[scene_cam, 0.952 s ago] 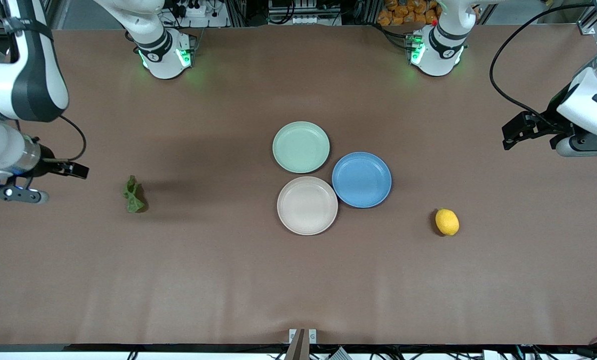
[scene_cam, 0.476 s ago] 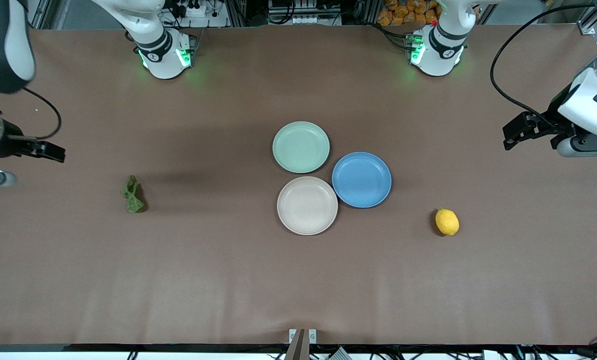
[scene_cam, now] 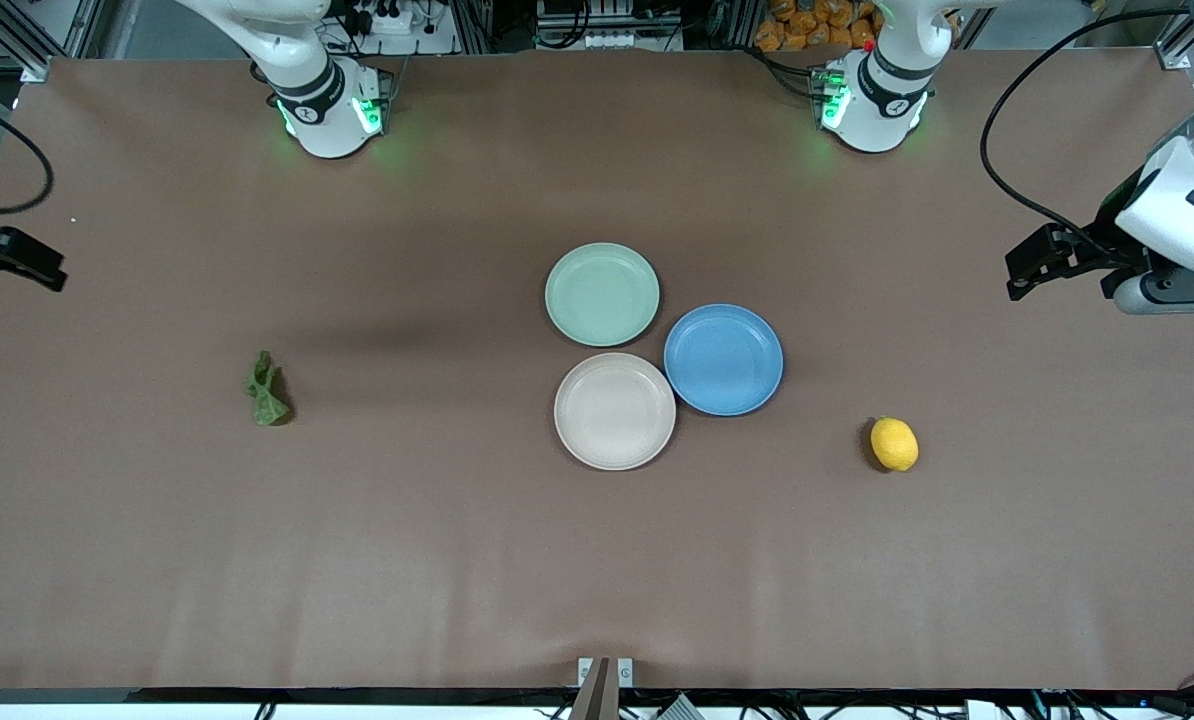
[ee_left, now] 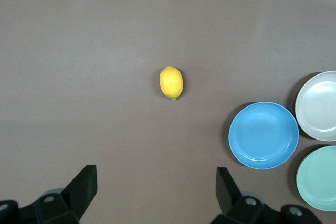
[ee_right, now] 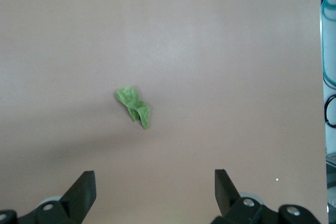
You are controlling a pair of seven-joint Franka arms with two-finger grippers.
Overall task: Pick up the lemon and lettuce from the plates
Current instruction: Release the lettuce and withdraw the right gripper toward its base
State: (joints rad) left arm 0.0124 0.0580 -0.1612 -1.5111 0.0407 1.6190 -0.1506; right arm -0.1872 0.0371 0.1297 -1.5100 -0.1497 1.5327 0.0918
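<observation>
1. The left hand point(ee_left: 156, 195) hovered with its fingers spread wide and empty; the lemon point(ee_left: 171, 82) lay on the bare surface point(scene_cam: 457, 560) below it, apart from the fingers.
2. The right hand point(ee_right: 155, 195) hung likewise wide and empty, the lettuce point(ee_right: 133, 107) lying on the surface beneath it.
3. The mint plate point(scene_cam: 602, 294), beige plate point(scene_cam: 614, 411) and blue plate point(scene_cam: 723, 359) sat clustered, each holding nothing, well apart from both hands.

The setting was a robotics lab: two arm bases point(scene_cam: 327, 110) with green lights were bolted to a brown-covered worktop point(scene_cam: 597, 560); aluminium framing point(scene_cam: 1172, 45) and cabling point(scene_cam: 1007, 150) lined the frame's top.
</observation>
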